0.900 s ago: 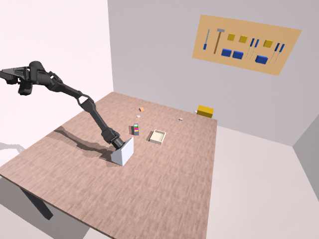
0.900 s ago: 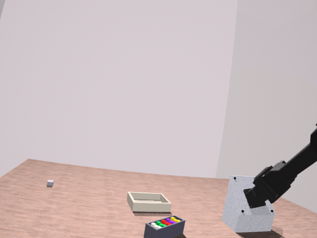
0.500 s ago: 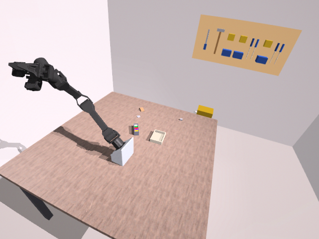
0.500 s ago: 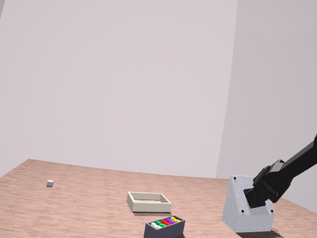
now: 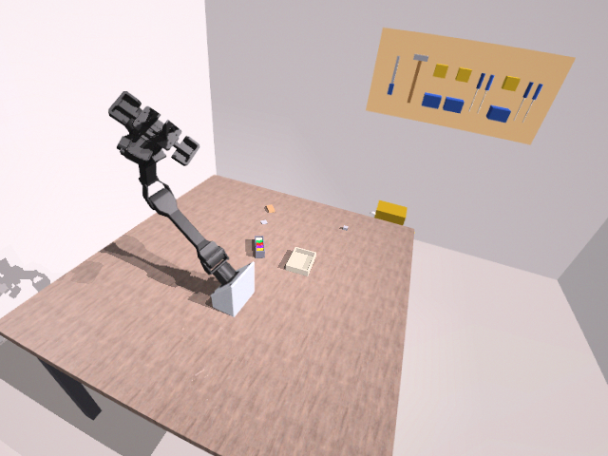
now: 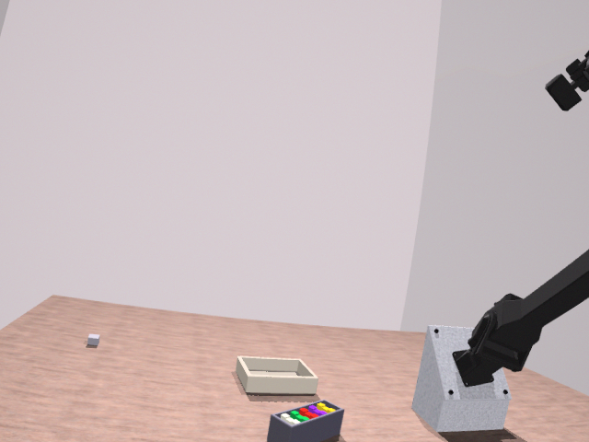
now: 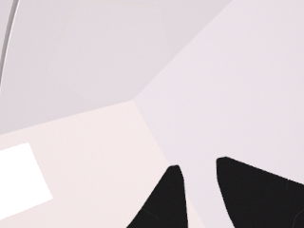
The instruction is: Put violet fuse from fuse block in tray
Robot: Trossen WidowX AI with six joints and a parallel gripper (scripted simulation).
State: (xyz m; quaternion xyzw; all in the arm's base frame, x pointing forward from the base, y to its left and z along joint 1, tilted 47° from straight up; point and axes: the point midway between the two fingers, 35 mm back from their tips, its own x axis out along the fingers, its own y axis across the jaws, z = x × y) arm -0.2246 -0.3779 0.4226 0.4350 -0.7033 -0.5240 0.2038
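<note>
The violet fuse (image 5: 259, 246) (image 6: 312, 408) sits in the dark fuse block (image 5: 259, 255) (image 6: 314, 431), between the red and yellow fuses. Green and white fuses stand beyond the red one. The shallow cream tray (image 5: 291, 269) (image 6: 282, 384) stands beside the block and looks empty. My gripper (image 5: 155, 128) (image 7: 198, 172) is raised high above the table, far from block and tray. Its fingers stand a little apart in the wrist view with nothing between them. The exterior view shows only a part of it at the right edge.
The arm's grey wedge base (image 5: 241, 293) (image 6: 464, 413) stands near the block and tray. An orange piece (image 5: 270, 208), a flat pale piece (image 5: 264, 222) and a small pale cube (image 5: 345, 227) (image 6: 93, 339) lie farther back. A yellow box (image 5: 390, 212) is by the table's far edge.
</note>
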